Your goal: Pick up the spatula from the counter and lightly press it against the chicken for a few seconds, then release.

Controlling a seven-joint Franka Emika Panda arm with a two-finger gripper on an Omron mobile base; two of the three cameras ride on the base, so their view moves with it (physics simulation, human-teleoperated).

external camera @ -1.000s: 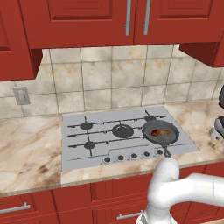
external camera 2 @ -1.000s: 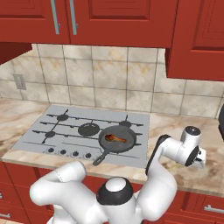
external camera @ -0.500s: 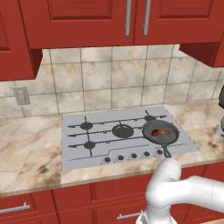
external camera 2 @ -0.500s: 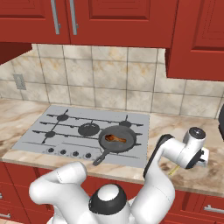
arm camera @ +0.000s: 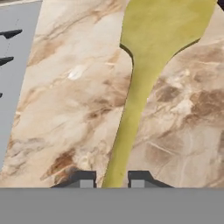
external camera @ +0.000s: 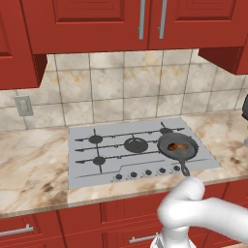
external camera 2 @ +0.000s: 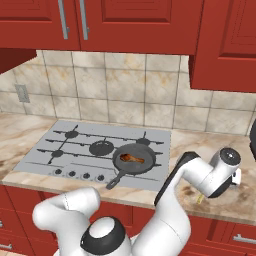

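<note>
- The yellow-green flat spatula (arm camera: 139,87) lies on the beige-and-brown marbled stone counter (arm camera: 65,109). In the hand view its broad blade is at the top of the frame, and its thin handle runs down to the bottom centre.
- The two-finger gripper (arm camera: 111,179) sits low over the end of that handle. One dark fingertip (arm camera: 85,178) is on each side of it.
- The right tip looks to be just clear of the handle, and a sliver of counter shows at the left tip. The claw is not clenched on it.
- In the right base view a small yellow end of the spatula (external camera 2: 199,199) pokes out under the white hand at the lower right of the frame.
- The round dark frying pan (external camera 2: 134,160) sits on the grey gas cooktop (external camera 2: 45,155) near the centre of that view. The brown piece of chicken (external camera 2: 131,159) lies inside it, well apart from the spatula.
- In the left base view the pan (external camera: 186,154) is right of centre, with its handle towards the front edge.
</note>
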